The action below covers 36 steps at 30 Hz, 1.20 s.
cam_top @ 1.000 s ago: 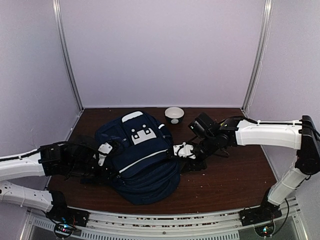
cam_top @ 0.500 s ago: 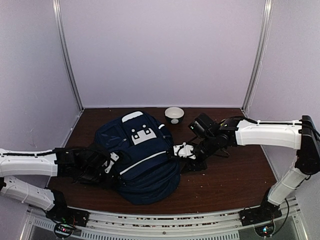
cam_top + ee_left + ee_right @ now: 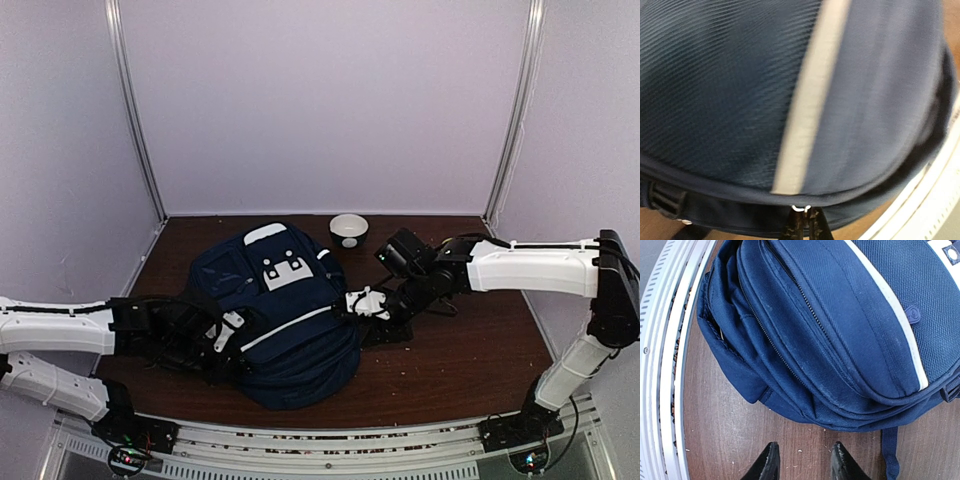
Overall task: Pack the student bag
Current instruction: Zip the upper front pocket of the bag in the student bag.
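Though left gripper (image 3: 801, 220) is closed, right gripper (image 3: 802, 447) gapes empty — student bag (image 3: 290, 330) on wooden table (image 3: 460, 355), lilac walls (image 3: 320, 100).

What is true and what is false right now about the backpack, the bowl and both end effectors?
1. The backpack lies on the table. True.
2. The bowl sits inside the backpack. False: it stands on the table behind the backpack, apart from it.
3. The right end effector is clamped on a strap. False: its fingers are apart, with only bare table between them.
4. The left end effector is shut, right at the backpack's edge. True.
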Tool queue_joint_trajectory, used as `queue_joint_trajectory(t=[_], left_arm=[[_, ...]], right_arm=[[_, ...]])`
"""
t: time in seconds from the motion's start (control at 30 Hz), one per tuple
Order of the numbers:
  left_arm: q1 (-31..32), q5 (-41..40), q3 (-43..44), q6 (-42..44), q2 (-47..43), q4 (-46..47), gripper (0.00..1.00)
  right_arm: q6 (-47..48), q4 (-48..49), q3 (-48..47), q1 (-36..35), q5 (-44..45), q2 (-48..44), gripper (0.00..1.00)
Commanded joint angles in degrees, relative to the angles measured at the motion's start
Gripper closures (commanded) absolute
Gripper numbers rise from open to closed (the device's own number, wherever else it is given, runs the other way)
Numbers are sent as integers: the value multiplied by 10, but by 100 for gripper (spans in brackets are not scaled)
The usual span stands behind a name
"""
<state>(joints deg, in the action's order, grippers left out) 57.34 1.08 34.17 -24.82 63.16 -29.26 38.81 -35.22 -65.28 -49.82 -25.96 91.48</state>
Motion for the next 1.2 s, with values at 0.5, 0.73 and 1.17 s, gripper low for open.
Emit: queue_joint_trajectory(t=[0.5,0.73,1.17], left_arm=[[48,259,134,30,162,167,100],[47,267,171,20,191,180,100],[44,326,174,-97,271,317,100]], right_arm=[[-29,6,-26,-1,-12,46,67],[-37,14,-20,-1,-32,62,67],[-65,-28,-28,16,-10,-25,67]])
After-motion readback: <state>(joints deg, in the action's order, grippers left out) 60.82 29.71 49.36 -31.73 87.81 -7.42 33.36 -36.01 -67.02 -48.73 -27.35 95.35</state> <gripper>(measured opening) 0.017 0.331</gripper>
